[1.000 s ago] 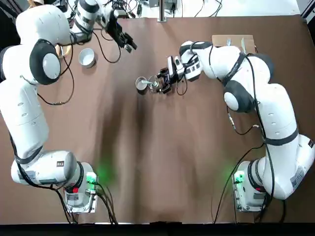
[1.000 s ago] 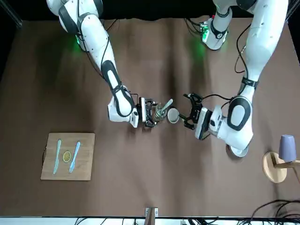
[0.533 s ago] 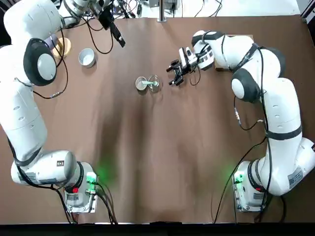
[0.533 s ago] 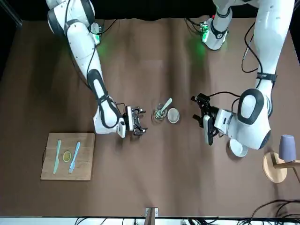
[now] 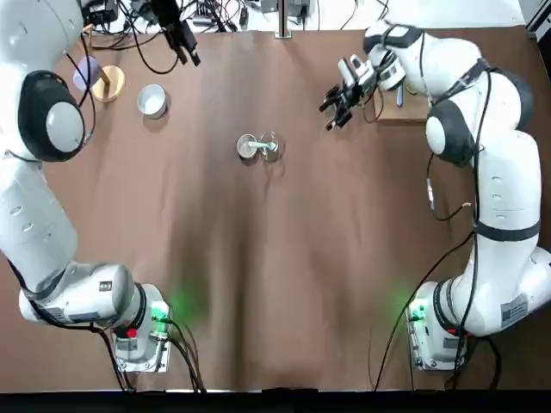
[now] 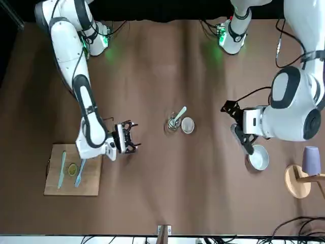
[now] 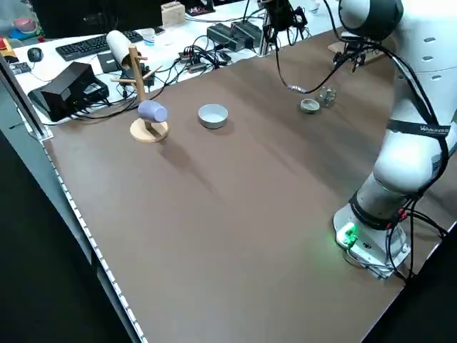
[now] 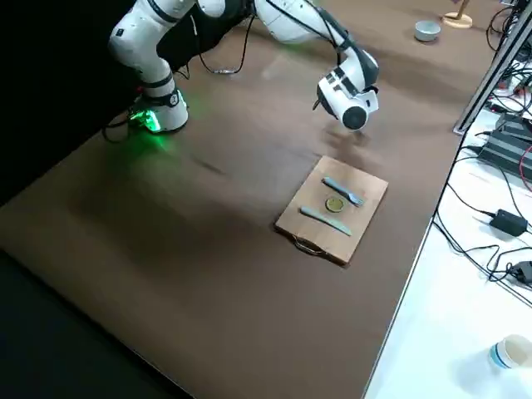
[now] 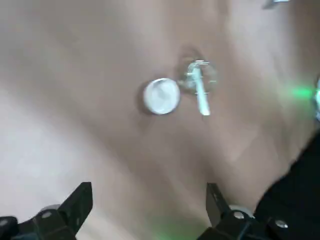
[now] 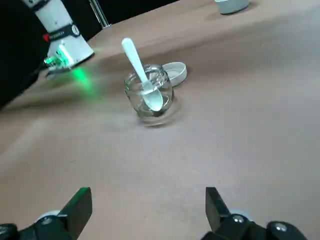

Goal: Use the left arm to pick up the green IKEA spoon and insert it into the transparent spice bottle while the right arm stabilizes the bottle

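The brown counter (image 5: 284,284) was bare on the side of the arm bases. Toward its middle stood the small clear round glass spice bottle (image 5: 269,144), upright, with the pale mint-green plastic spoon (image 10: 141,74) inside it: the bowl rested at the bottom of the glass and the slim handle leaned out over the rim. The round grey tin (image 5: 248,147) stood just beside the bottle, on the side of the left arm.

A second before, the right gripper (image 5: 337,105) closed around the bottle and the left gripper (image 5: 184,43) hovered near it. Now both had pulled away. The right gripper was well apart from the bottle, near the wooden board (image 6: 72,170) that carried the pale blue-green fork (image 6: 80,170) and knife (image 6: 61,169), and its fingers (image 10: 80,202) stood wide with nothing between them. The left gripper had gone farther still, close to the white bowl (image 5: 152,100); its fingers (image 9: 80,200) were also wide and empty.

I judge from this that the insertion was done: the spoon stayed in the bottle without any support, the bottle did not tip when it was released, and the arms seemed to be retreating from the work.
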You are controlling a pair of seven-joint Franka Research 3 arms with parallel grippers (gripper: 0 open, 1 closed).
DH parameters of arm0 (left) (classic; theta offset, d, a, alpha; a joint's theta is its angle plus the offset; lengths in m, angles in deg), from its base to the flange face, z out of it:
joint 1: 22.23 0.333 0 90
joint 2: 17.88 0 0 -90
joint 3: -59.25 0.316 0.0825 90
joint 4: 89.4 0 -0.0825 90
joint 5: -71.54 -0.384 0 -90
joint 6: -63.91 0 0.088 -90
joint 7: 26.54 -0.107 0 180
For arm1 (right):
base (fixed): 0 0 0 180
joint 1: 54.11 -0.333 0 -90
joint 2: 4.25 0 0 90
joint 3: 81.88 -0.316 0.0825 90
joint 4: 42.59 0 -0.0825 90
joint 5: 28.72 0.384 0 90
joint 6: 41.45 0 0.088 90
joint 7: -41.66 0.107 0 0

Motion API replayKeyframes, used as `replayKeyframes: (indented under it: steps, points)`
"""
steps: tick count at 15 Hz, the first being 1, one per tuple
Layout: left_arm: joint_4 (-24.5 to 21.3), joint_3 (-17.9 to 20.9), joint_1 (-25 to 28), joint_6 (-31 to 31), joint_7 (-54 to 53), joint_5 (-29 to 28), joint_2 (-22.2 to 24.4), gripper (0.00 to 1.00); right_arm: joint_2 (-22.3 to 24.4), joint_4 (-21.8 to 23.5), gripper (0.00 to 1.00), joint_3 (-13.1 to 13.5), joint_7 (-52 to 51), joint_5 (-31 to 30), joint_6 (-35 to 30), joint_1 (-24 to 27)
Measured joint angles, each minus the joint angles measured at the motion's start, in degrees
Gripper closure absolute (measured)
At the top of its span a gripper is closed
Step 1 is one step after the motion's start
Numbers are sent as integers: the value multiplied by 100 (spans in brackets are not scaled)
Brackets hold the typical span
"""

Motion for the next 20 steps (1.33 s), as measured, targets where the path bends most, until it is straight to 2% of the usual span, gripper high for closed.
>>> replayKeyframes:
  steps: [3, 5, 7, 10, 11, 14, 17, 20]
  points:
    - [0, 4, -1, 1, 1637, -977, 254, 0, 87, -555, 0, 470, 1249, -571, -757, -10]
    - [-2, 3, -4, 2, 2243, -1512, 385, 0, 97, -1049, 0, 609, 2195, -1097, -1183, 14]
    - [5, 6, -6, 14, 2473, -1819, 545, 0, 100, -1421, 0, 674, 2810, -1462, -1364, 73]
    - [9, 19, 10, 15, 2495, -1885, 806, 0, 97, -1614, 0, 977, 3475, -1788, -1394, 152]
    - [25, 19, 35, 19, 2529, -1886, 923, 0, 95, -1784, 0, 1333, 3910, -1910, -1380, 156]
    - [40, 22, 50, 20, 2534, -1886, 1019, 0, 100, -2169, 0, 1774, 4632, -2089, -1466, 123]
    - [79, 54, 51, 36, 2531, -1898, 1065, 0, 103, -2402, 0, 1972, 5091, -2159, -1564, 14]
    - [101, 148, 111, 40, 2532, -1946, 1069, 0, 103, -2501, 0, 2018, 5426, -2175, -1646, -31]
